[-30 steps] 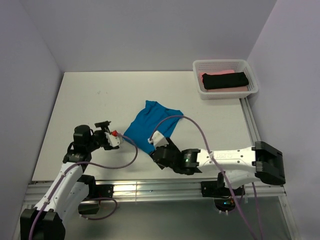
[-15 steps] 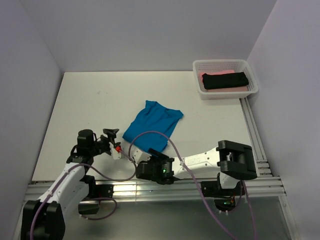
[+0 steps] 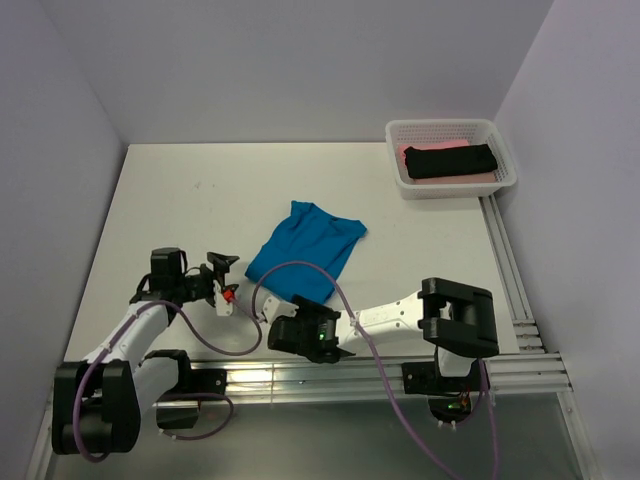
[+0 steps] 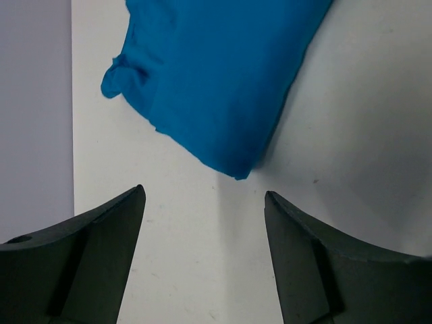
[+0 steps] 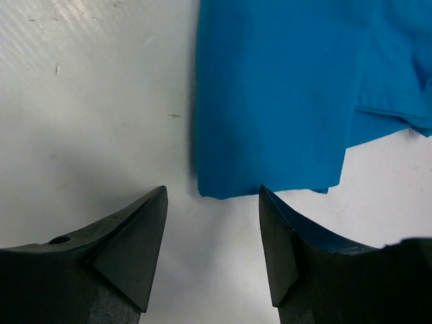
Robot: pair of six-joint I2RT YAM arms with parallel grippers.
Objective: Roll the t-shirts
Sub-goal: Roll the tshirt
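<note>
Now, nearest you, both pincers hang low over the front strip of the worktop [image 3: 170, 200]; your right pincer [image 5: 212, 190] sits closest to the front edge, its two dark fingers spread with only bare surface between them, pinching nothing; in the right wrist view the near hem of the blue t-shirt [image 3: 305, 250] lies just ahead of the fingertips, and you cannot tell from there whether the right-hand tip touches the cloth; a little farther in and off to the left, your left pincer [image 4: 204, 191] is likewise spread and empty; it faces the shirt from the side, and in its own wrist view the nearest corner of the cloth points toward the gap between the fingers, apart from both; past the pincers, the blue t-shirt lies flat about the middle of the worktop, folded into a broad, roughly square panel that lies slantwise, with a small bunched fold along one edge; farthest from you, at the far right corner, a white mesh basket [image 3: 455, 190] rests on the worktop, well apart from the blue shirt; inside it a black t-shirt [image 3: 450, 160], gathered into a dark bar, lies across a pink t-shirt [image 3: 412, 150].
</note>
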